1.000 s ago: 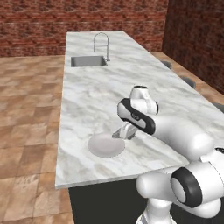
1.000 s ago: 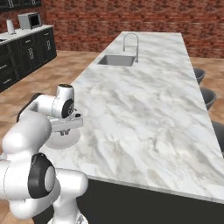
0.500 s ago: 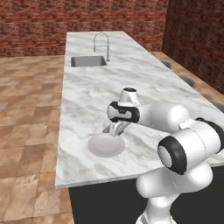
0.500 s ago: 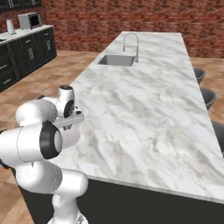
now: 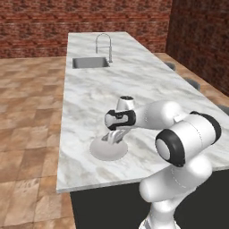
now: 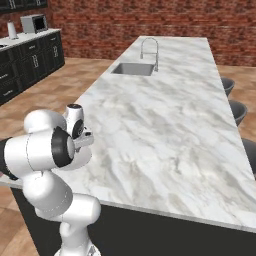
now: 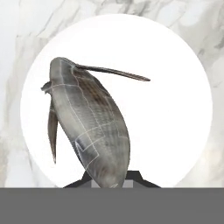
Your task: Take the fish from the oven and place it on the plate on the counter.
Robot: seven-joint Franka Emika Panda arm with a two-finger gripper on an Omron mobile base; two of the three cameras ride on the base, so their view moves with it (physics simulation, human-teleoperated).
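Right now:
Tool: the tool [image 7: 109,180] is almost closed and pinches the tail end of the fish [image 7: 89,124]. In the left base view the tool [image 5: 112,137] points down over the plate.
Fish: grey and scaly. In the hand view it runs from the tool at 6 o'clock up to about 11 o'clock. One thin fin sticks out toward 3 o'clock.
Plate: the round white plate [image 7: 175,109] lies right under the fish. In the left base view the plate [image 5: 107,151] sits near the front edge of the worktop.
Worktop: the marble worktop [image 5: 134,85] stretches far back.
Sink: the steel sink [image 5: 91,62] is at the far end, toward 12 o'clock.
Tap: the curved tap [image 5: 105,45] stands just beside the sink.
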